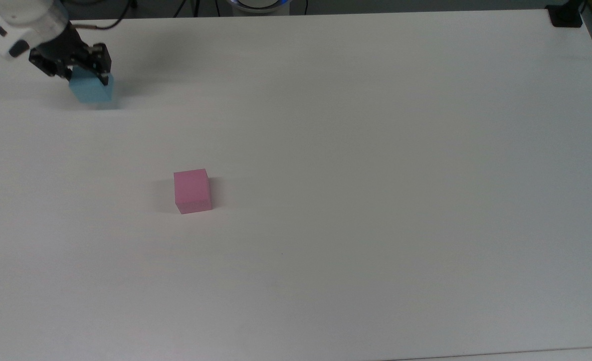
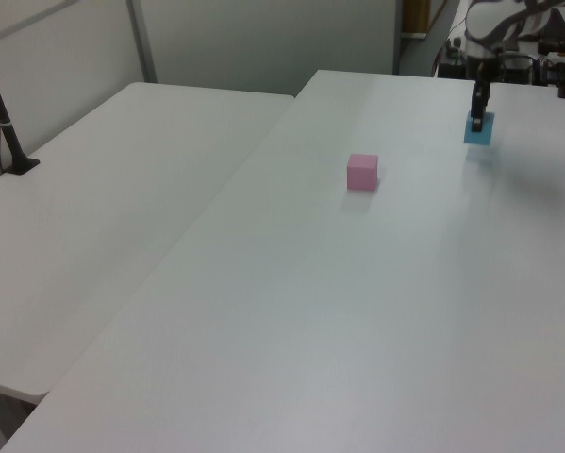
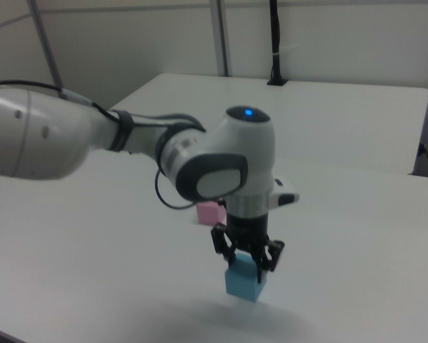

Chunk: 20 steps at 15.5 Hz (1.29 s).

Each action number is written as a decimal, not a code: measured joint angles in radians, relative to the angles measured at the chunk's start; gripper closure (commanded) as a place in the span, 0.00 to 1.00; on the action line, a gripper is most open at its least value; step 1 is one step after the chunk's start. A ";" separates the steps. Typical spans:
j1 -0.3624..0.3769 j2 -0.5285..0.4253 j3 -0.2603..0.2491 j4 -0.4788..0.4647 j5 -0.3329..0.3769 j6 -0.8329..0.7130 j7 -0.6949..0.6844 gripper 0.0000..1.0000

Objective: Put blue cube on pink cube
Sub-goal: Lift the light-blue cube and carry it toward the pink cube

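The light blue cube (image 1: pixel 91 91) hangs a little above the white table (image 1: pixel 356 150) at the top view's far left, with my gripper (image 1: pixel 86 76) shut on it. It also shows as the blue cube (image 2: pixel 480 129) at the left view's upper right and as the blue cube (image 3: pixel 245 281) under the gripper (image 3: pixel 247 263) in the right view, with a shadow beneath. The pink cube (image 1: pixel 192 191) rests alone on the table, nearer the middle; the pink cube (image 2: pixel 362 172) stands left of the blue one in the left view and the pink cube (image 3: pixel 211 212) peeks out behind the arm in the right view.
A second white table (image 2: pixel 122 189) adjoins at the left view's left, with a black post (image 2: pixel 7 127) on it. A black mount (image 1: pixel 565 16) sits at the top view's upper right corner. Wide bare tabletop surrounds the pink cube.
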 measured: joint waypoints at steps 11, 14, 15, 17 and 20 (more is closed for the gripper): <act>0.109 -0.156 0.004 0.178 0.005 -0.340 0.126 0.47; 0.141 -0.161 0.024 0.202 0.014 -0.351 0.189 0.47; 0.144 -0.160 0.042 0.211 0.018 -0.351 0.216 0.47; 0.149 -0.155 0.071 0.233 0.018 -0.350 0.256 0.47; 0.154 -0.143 0.094 0.249 0.020 -0.315 0.308 0.47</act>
